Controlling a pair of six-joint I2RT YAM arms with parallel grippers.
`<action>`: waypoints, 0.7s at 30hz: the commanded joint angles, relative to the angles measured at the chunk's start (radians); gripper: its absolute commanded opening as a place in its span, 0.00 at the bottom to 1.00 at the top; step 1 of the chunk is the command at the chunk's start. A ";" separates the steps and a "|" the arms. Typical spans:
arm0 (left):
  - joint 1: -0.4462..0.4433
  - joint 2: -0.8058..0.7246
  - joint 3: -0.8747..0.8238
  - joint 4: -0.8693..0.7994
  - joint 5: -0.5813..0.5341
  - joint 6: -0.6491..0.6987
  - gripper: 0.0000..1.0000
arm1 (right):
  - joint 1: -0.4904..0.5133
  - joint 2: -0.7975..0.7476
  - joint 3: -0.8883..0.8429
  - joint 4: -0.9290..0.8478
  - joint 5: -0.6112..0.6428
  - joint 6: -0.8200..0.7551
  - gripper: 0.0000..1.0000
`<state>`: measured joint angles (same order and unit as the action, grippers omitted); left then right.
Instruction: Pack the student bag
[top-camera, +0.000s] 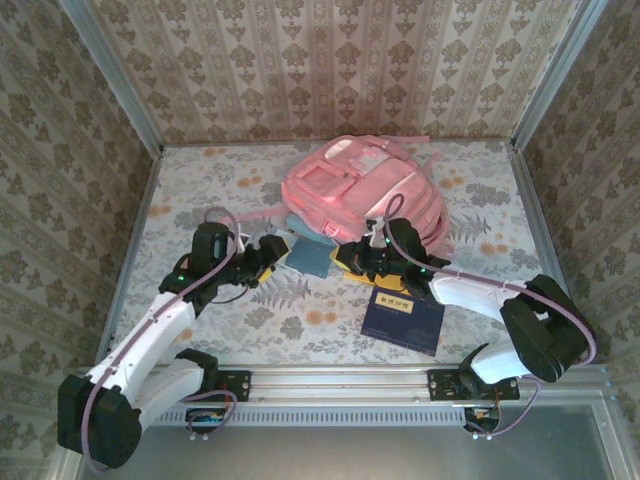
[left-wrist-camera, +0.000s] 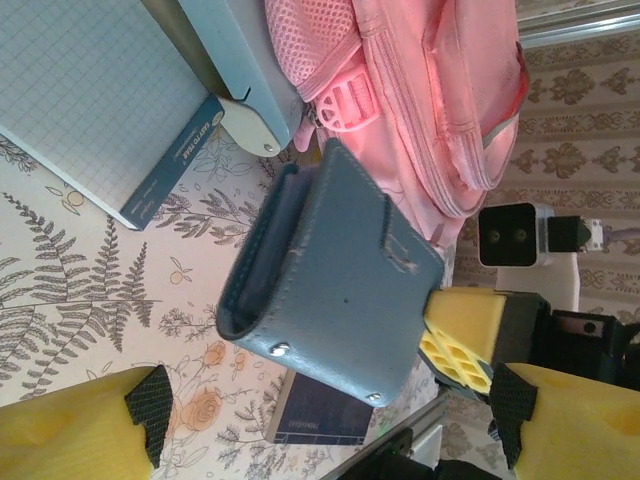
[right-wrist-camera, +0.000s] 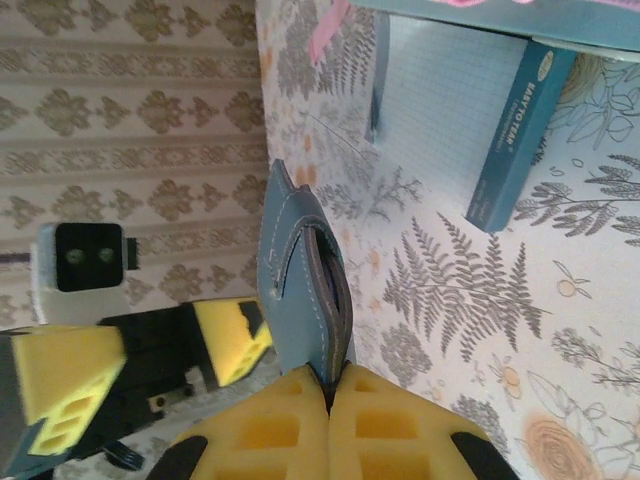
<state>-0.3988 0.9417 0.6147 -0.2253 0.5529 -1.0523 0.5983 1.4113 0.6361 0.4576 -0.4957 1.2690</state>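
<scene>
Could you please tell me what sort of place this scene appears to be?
Probably a staged robot test cell, not a real room: wallpapered panels set in a metal frame, a floral-covered table, and a left arm and right arm bolted to a rail, beside a pink student bag.

Pouch (left-wrist-camera: 340, 290) beside notebook (left-wrist-camera: 90, 100), before student bag (left-wrist-camera: 430, 90)

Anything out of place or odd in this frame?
Nothing spilled or damaged. The blue stitched leather pouch is held tilted, pinched at one edge by the right gripper, with the open left gripper facing it.
</scene>
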 joint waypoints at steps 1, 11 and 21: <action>-0.015 0.031 -0.013 0.071 -0.007 -0.038 0.86 | 0.002 -0.060 -0.029 0.133 0.044 0.085 0.00; -0.130 0.197 0.064 0.253 -0.051 -0.112 0.82 | 0.010 -0.128 -0.077 0.196 0.097 0.125 0.00; -0.173 0.262 0.112 0.364 -0.092 -0.139 0.49 | 0.017 -0.191 -0.146 0.198 0.174 0.150 0.00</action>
<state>-0.5682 1.1973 0.7033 0.0692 0.4812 -1.1831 0.6067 1.2598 0.5110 0.6033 -0.3695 1.3930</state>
